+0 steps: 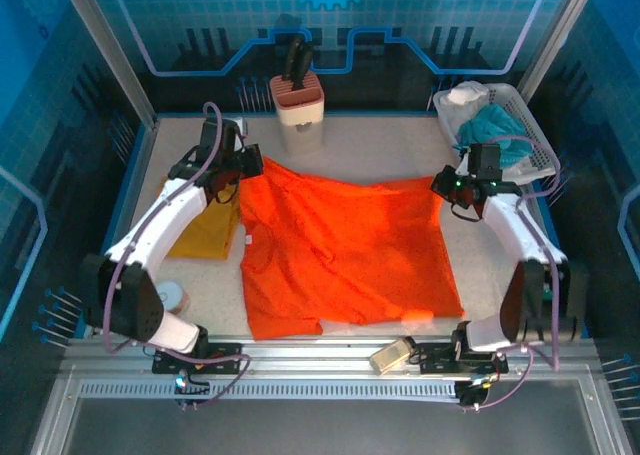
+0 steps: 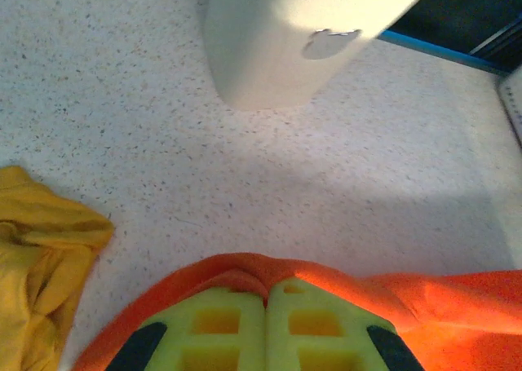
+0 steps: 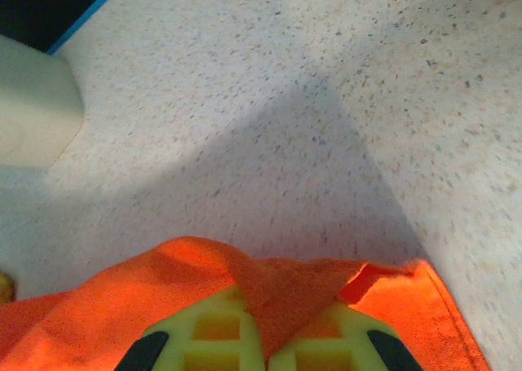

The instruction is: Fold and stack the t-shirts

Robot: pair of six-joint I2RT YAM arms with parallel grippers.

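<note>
Left gripper [image 1: 243,167]: closed on the upper-left corner of the orange shirt [image 1: 340,255]. In the left wrist view the fingers [image 2: 216,322] meet with no gap, and orange fabric curls round their tips.
Right gripper [image 1: 447,185]: closed on the upper-right corner. In the right wrist view a flap of fabric is pinched between the fingers [image 3: 208,330].

Orange shirt: spread across the centre of the table [image 1: 380,145] and creased all over. Its upper edge dips between the two grips. The lower-left corner juts toward the bottom of the frame.

Yellow shirt [image 1: 205,230]: flat folded bundle at left of frame, just beside the orange shirt's left edge.

Hidden or unclear:
- The left arm covers part of the yellow shirt.
- The orange shirt's collar and sleeves cannot be picked out.
- The finger bases in both wrist views are cut off by the bottom edge.
- The cream pot [image 1: 297,110], top centre, is cut off by the top edge in the left wrist view.
- The basket [image 1: 535,135], upper right, holds a teal cloth [image 1: 495,125] and a white cloth [image 1: 465,95]; their shapes are unclear.
</note>
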